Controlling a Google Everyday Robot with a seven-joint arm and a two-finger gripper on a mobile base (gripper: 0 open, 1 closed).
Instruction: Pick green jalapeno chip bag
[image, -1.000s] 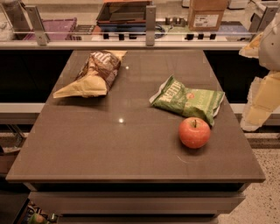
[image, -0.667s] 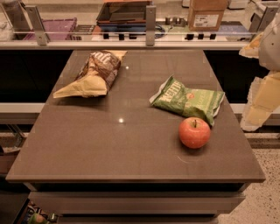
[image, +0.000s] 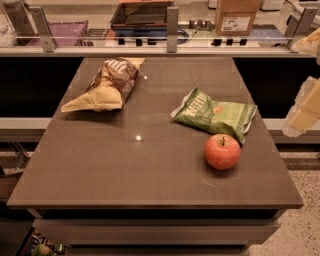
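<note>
The green jalapeno chip bag (image: 215, 114) lies flat on the brown table (image: 125, 170), right of the middle, with its white lettering facing up. A red apple (image: 222, 151) stands just in front of the bag's near right corner, touching or almost touching it. My gripper (image: 303, 111) shows as pale cream parts at the right edge of the view, beyond the table's right side and apart from the bag. It holds nothing that I can see.
A brown-and-tan chip bag (image: 105, 86) lies at the table's far left. Behind the table runs a rail with glass panels (image: 170, 42). Beyond it stand a cardboard box (image: 237, 17) and a purple bin (image: 55, 31).
</note>
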